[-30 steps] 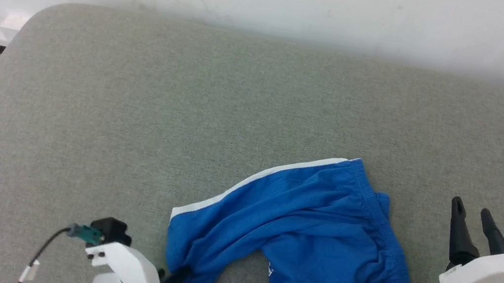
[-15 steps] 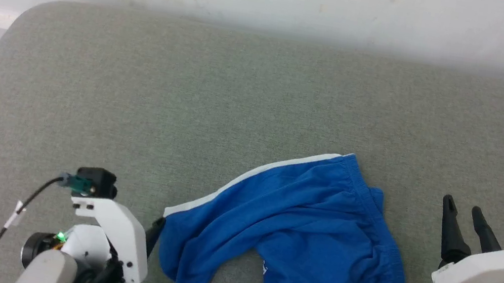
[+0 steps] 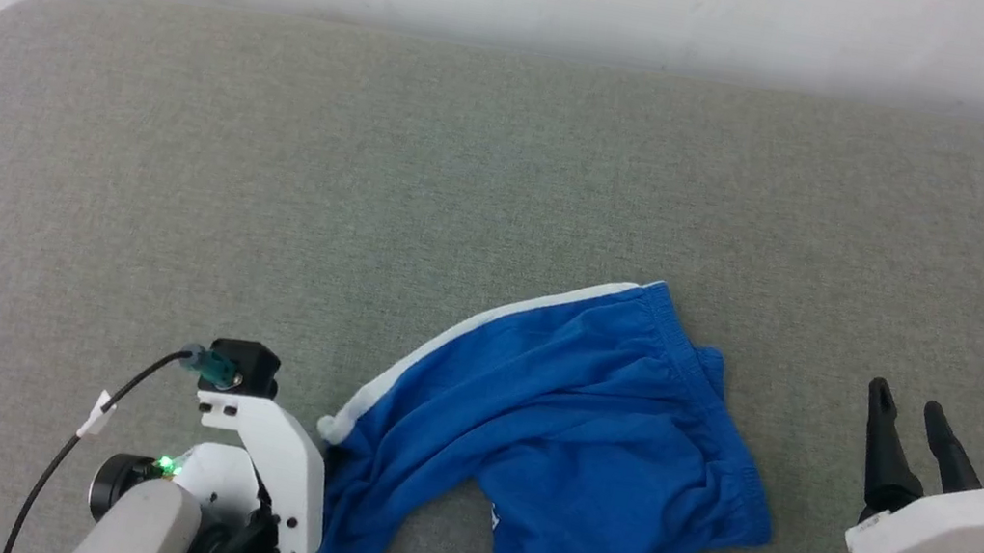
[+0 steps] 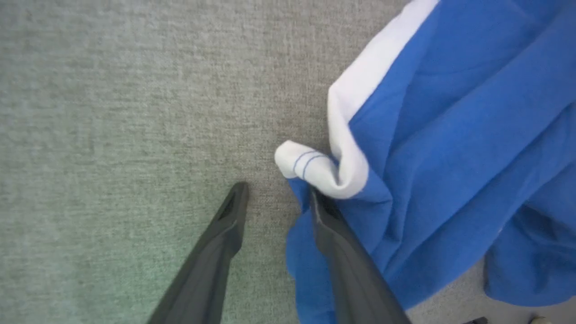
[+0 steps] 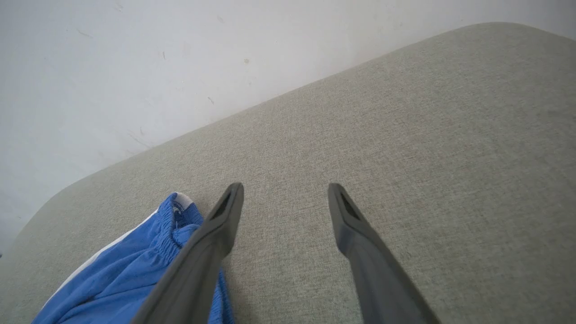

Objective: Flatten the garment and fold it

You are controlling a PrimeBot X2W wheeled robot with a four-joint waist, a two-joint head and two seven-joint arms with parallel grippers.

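The bright blue garment lies crumpled, its white stripe curled at one corner, and the left gripper and right gripper both have jaws open, empty.

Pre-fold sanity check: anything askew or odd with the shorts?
The shorts lie rumpled and slanted; the white-trimmed corner beside the left gripper is rolled over on itself. No damage visible.
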